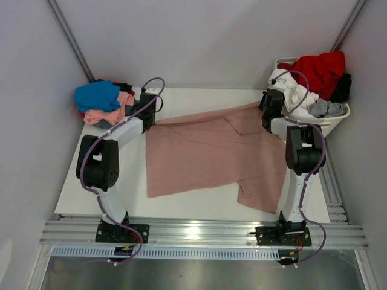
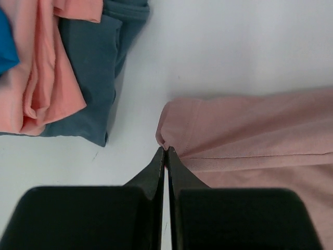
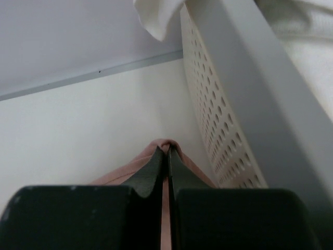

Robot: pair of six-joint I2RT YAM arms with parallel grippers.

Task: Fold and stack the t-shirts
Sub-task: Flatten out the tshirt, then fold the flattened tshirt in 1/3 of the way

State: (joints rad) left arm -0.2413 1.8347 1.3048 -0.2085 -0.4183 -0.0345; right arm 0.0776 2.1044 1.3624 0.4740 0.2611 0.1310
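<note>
- Centrally: pink t-shirt (image 1: 205, 154) spread flat on white table (image 1: 181, 202), mid-frame.
- Left gripper (image 2: 166, 150) clamped tight on its far left corner; right gripper (image 3: 167, 149) clamped tight on far right corner, beside basket (image 3: 234, 130).
- Upper left: pile of tees (image 1: 100, 99).
- Upper right: red tee (image 1: 320, 69) atop basket.

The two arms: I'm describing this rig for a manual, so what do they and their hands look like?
The left arm and right arm each have white links joined by bulky black joint housings, with a purple cable looping loosely alongside. The left hand and right hand each carry two matte black fingers, broad at the root and tapering to thin tips.
</note>
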